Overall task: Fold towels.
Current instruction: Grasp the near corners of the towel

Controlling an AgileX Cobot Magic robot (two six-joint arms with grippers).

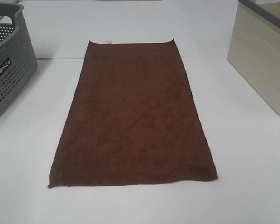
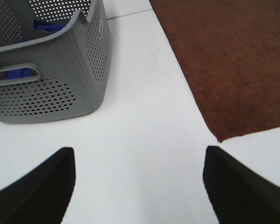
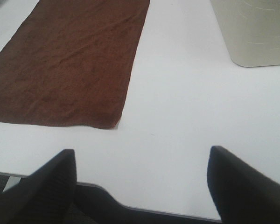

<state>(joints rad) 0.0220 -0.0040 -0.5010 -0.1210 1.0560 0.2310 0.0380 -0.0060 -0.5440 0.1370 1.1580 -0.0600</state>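
Observation:
A dark reddish-brown towel [image 1: 133, 116] lies spread flat and unfolded on the white table, its long side running away from me. A small white tag [image 1: 107, 42] shows at its far edge. The towel also shows in the left wrist view [image 2: 233, 60] and in the right wrist view [image 3: 70, 60]. Neither gripper appears in the high view. My left gripper [image 2: 140, 186] is open and empty over bare table, left of the towel's near corner. My right gripper [image 3: 140, 186] is open and empty near the table's front edge, right of the towel's other near corner.
A grey perforated basket [image 1: 7, 60] stands at the table's left; the left wrist view [image 2: 51, 70] shows blue cloth inside it. A beige bin [image 1: 263, 56] stands at the right, also seen in the right wrist view [image 3: 254, 28]. The table's front edge [image 3: 130, 205] is close to the right gripper.

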